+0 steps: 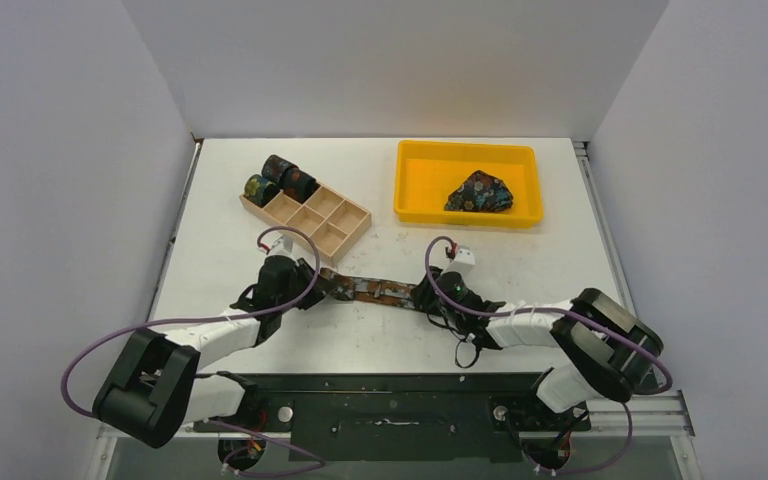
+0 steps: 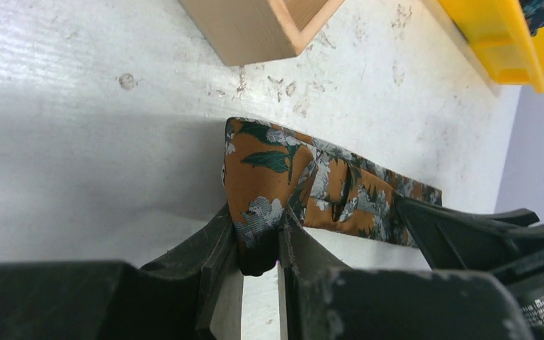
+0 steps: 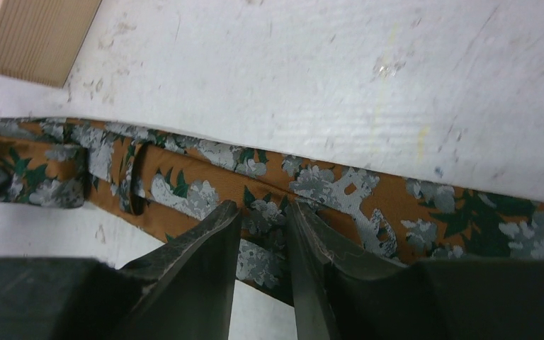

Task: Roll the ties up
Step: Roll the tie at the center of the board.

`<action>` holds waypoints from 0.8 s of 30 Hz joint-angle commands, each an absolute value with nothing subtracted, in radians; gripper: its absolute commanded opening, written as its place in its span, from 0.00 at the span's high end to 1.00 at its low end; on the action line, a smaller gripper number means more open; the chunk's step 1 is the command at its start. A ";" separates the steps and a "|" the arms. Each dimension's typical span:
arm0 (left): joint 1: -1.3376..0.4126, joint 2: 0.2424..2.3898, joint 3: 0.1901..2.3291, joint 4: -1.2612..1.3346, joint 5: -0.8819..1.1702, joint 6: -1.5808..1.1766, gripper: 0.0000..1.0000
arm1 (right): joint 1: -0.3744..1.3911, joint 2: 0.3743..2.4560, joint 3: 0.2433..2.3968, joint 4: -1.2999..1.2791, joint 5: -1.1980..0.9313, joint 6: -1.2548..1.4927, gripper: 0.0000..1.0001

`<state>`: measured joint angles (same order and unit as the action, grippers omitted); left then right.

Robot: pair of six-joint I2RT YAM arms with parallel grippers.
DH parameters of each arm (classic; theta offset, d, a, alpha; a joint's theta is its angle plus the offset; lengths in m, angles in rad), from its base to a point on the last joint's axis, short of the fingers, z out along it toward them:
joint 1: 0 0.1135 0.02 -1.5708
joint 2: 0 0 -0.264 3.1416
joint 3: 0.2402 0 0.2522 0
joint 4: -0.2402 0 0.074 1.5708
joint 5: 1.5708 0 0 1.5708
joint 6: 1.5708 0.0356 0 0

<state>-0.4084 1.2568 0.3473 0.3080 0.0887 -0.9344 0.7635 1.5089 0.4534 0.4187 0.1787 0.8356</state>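
Note:
An orange-brown tie (image 1: 370, 290) with grey flowers and green leaves lies stretched flat on the white table between my two grippers. My left gripper (image 1: 312, 282) holds its left end; in the left wrist view the jaws (image 2: 258, 237) are shut on the folded end of the tie (image 2: 290, 170). My right gripper (image 1: 428, 296) is down on the tie further right. In the right wrist view its tips (image 3: 263, 212) pinch a bunch of the tie (image 3: 340, 191) between them. Three rolled ties (image 1: 280, 180) stand in the wooden box.
The wooden compartment box (image 1: 335, 225) stands just behind the left gripper, its corner close in the left wrist view (image 2: 255, 28). A yellow tray (image 1: 465, 150) at the back right holds another dark floral tie (image 1: 480, 192), bunched up.

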 commanded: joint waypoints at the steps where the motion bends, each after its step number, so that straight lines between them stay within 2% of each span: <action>1: -0.445 1.186 0.369 0.208 0.021 -0.879 1.00 | 0.853 1.447 0.351 0.312 0.229 0.940 0.68; 7: -0.493 1.079 0.318 0.132 -0.097 -0.877 1.00 | 0.908 1.347 0.301 0.262 0.281 0.964 0.68; 17: -0.530 1.062 0.383 0.012 -0.295 -0.806 1.00 | 0.910 1.392 0.314 0.279 0.263 0.930 0.66; 19: -0.553 1.075 0.412 -0.035 -0.340 -0.782 1.00 | 0.910 1.382 0.331 0.258 0.261 0.914 0.63; 24: -0.602 1.094 0.458 -0.094 -0.420 -0.755 1.00 | 0.911 1.309 0.390 0.184 0.271 0.868 0.47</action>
<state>-0.5846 1.0840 0.3923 -0.0261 -0.2493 -0.8162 0.9115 1.3560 0.3603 0.3466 0.2424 0.9310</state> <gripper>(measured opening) 0.161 0.484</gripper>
